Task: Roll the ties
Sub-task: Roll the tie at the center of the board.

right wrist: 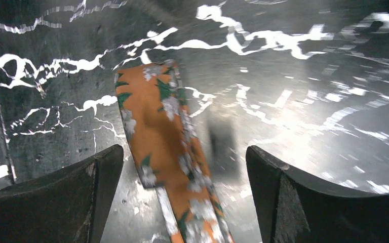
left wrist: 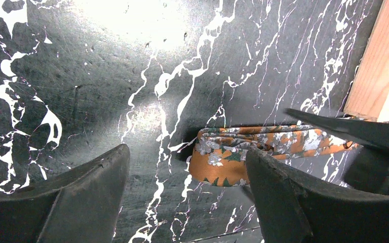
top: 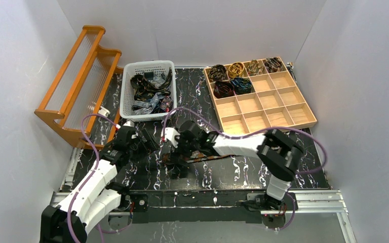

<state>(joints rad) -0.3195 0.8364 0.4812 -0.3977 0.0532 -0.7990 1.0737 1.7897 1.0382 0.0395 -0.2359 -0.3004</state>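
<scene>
An orange tie (left wrist: 223, 169) with grey flowers and green leaves lies on the black marble table (left wrist: 81, 76), its rounded folded end toward my left gripper (left wrist: 187, 169). That gripper is open, and the tie's end sits just inside its right finger (left wrist: 294, 202), with nothing held. My right gripper (right wrist: 182, 162) hovers open over the same tie (right wrist: 154, 131), which runs as a flat strip between its fingers without being pinched. From above, both grippers (top: 149, 144) (top: 180, 159) meet near the table's front middle, with the tie (top: 210, 158) trailing right.
A white basket (top: 127, 86) of loose ties stands at the back centre. A wooden compartment tray (top: 263, 109) at back right holds several rolled ties in its far cells; its corner (left wrist: 380, 66) shows near the left gripper. An orange wooden rack (top: 76, 91) fills the left side.
</scene>
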